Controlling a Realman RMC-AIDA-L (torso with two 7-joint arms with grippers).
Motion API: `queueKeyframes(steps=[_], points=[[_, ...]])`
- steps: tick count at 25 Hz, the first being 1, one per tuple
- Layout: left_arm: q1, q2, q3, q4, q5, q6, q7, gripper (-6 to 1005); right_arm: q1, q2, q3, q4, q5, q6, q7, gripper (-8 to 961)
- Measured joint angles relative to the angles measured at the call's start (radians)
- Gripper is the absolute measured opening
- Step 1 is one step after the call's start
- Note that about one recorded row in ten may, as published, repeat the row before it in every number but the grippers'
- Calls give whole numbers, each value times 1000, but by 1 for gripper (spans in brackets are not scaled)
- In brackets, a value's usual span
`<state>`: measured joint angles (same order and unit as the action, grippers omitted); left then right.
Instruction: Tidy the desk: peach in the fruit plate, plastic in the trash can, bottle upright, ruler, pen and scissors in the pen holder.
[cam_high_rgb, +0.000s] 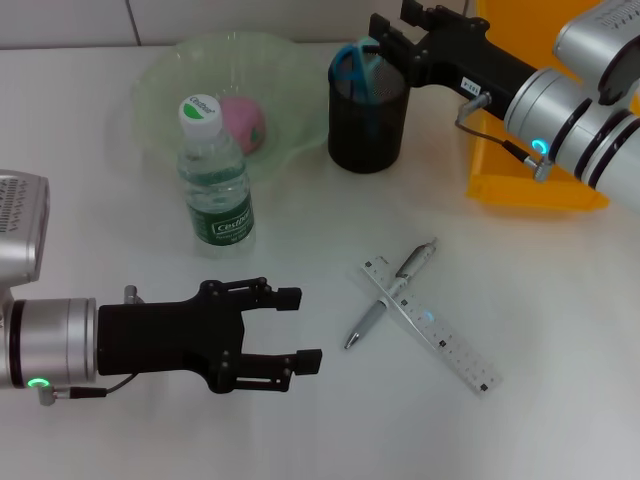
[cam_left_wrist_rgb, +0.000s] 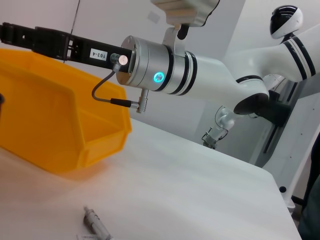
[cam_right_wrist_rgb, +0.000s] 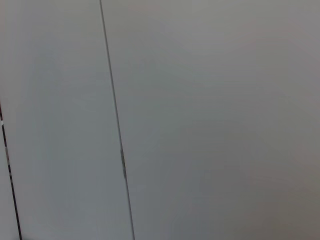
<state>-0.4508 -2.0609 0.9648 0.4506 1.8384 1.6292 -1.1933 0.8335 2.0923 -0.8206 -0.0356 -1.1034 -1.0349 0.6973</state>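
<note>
1. Head view – left gripper (cam_high_rgb: 308, 328), black, sits lower left of the frame over the white table (cam_high_rgb: 560, 300), jaws open, holding nothing. Clear plastic water bottle with green label and white cap (cam_high_rgb: 213, 178) stands upright just above it, touching the front rim of the translucent pale-green fruit plate (cam_high_rgb: 160, 75); pink peach (cam_high_rgb: 245, 123) lies in the plate.
2. Same view – right gripper (cam_high_rgb: 380, 35) is at top centre, right over the black mesh pen holder (cam_high_rgb: 367, 125), where the blue-handled scissors (cam_high_rgb: 353, 65) stick up. Its jaws are partly open. Yellow plastic bin (cam_high_rgb: 530, 185) is at upper right, behind that arm.
3. Silver pen (cam_high_rgb: 392, 292) lies crossed over the clear ruler (cam_high_rgb: 432, 331), centre-right on the table – both outside the holder.
4. Left wrist view – yellow bin at left, right arm across the top, pen tip at the bottom edge.
5. Right wrist view – only a plain grey wall panel.
</note>
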Motion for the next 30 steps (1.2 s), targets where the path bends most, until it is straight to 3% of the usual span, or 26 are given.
queueKeyframes(steps=[4,8,12,13,14,15,17,18,19,20,22,24,25,29,30], points=[[0,-1,0,0,-1,3,0,824,-10,0,0,1,0,-14,0,461],[0,-2,0,0,-1,4,0,824,-24,0,0,1,0,-55,14,493],[1,-3,0,-2,-1,6,0,824,-75,-9,-1,-82,-109,-146,182,518],[2,-2,0,-2,-1,7,0,824,-102,-10,-2,-147,-171,-164,269,518],[2,-2,0,-2,-1,7,0,824,-163,-7,-5,-301,-301,-203,464,519],[5,-2,0,0,-1,8,-1,824,-163,-7,-5,-301,-301,-203,464,520],[5,-2,0,0,-1,9,-3,824,-220,-6,-27,-458,-403,-247,648,521],[5,-2,0,0,-1,9,-3,824,-248,-6,-54,-540,-451,-271,748,552],[4,-2,0,0,-1,9,-5,825,-304,-10,-123,-733,-547,-312,944,583],[4,-2,0,0,-1,9,-5,825,-304,-10,-123,-733,-547,-312,944,614],[3,-2,1,-1,2,7,-6,825,-342,-9,-175,-939,-696,-361,1142,676],[2,-2,4,-3,5,3,-7,824,-341,-6,-210,-1173,-965,-490,1432,685],[1,-2,6,-3,5,2,-8,824,-341,-6,-210,-1173,-965,-490,1432,690],[-2,-2,7,-3,5,0,-9,824,-251,-10,-306,-1364,-1248,-713,1810,704],[-3,-2,7,-3,5,-1,-9,824,-251,-10,-306,-1364,-1248,-713,1810,704]])
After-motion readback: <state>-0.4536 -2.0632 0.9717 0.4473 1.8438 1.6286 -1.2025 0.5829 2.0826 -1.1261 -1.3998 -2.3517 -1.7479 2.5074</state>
